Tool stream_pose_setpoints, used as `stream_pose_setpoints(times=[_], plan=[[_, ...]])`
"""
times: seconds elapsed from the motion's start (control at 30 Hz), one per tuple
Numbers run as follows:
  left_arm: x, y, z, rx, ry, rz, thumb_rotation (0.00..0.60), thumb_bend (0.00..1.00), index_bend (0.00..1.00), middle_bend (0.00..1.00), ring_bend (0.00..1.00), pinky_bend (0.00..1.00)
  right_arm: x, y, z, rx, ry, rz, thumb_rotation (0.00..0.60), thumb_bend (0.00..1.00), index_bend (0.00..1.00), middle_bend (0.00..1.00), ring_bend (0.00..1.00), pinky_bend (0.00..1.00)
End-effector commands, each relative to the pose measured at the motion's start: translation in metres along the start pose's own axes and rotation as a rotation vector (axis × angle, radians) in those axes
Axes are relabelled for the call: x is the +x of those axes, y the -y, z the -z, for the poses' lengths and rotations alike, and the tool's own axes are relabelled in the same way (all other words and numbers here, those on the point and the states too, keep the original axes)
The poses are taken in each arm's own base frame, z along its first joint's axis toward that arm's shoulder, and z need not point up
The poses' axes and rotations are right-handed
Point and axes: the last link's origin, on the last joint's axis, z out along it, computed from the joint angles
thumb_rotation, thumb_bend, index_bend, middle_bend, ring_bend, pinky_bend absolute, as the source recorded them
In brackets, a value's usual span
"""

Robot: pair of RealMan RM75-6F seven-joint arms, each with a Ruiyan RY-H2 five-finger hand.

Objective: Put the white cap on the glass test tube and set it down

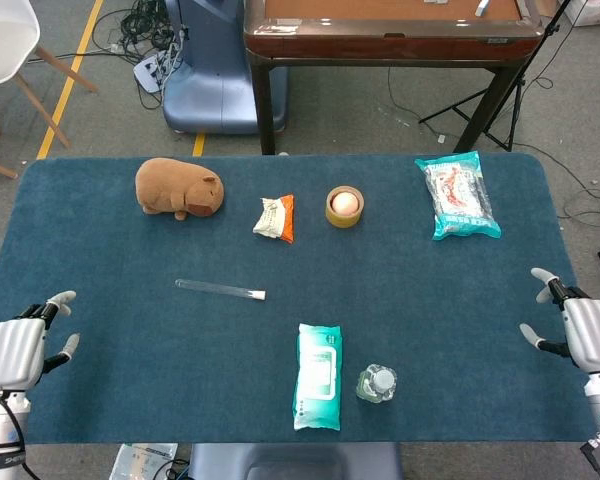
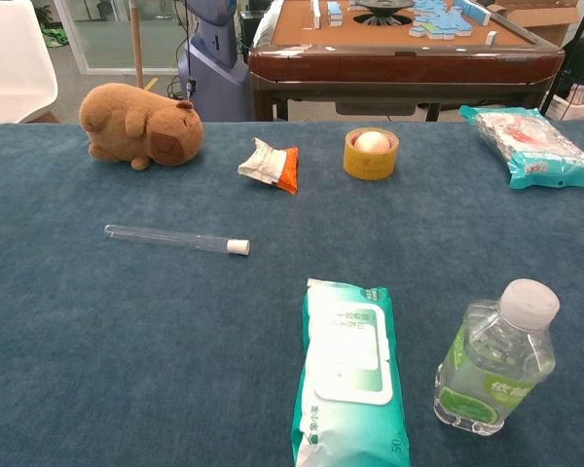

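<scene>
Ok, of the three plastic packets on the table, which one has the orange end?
The small crumpled packet between the plush toy and the tape roll. The wet wipes pack and the far-right snack bag are both teal.

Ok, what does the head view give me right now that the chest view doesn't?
Only the head view shows the left hand and right hand, both open at the table's near corners, holding nothing. Only the chest view shows the tiles on the brown table behind. Both show the capped test tube lying flat, the capybara plush, wet wipes pack, water bottle and tape roll.
</scene>
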Motion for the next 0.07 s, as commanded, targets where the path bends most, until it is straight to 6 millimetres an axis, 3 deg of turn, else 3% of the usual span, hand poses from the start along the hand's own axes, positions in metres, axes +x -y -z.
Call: stream_pose_setpoints(times=[0.03, 0.07], plan=[[-0.0006, -0.0023, 0.0077, -0.003, -0.008, 0.002, 0.600, 0.27, 0.28, 0.42, 0.40, 0.56, -0.0027, 0.0000, 0.0020, 0.005, 0.003, -0.010, 0.600, 0.21, 0.19, 0.43, 0.40, 0.66], [-0.0005, -0.0024, 0.0086, -0.003, -0.011, 0.000, 0.600, 0.27, 0.28, 0.42, 0.40, 0.56, -0.0030, 0.0003, 0.0022, 0.008, 0.003, -0.011, 0.600, 0.21, 0.19, 0.43, 0.40, 0.66]])
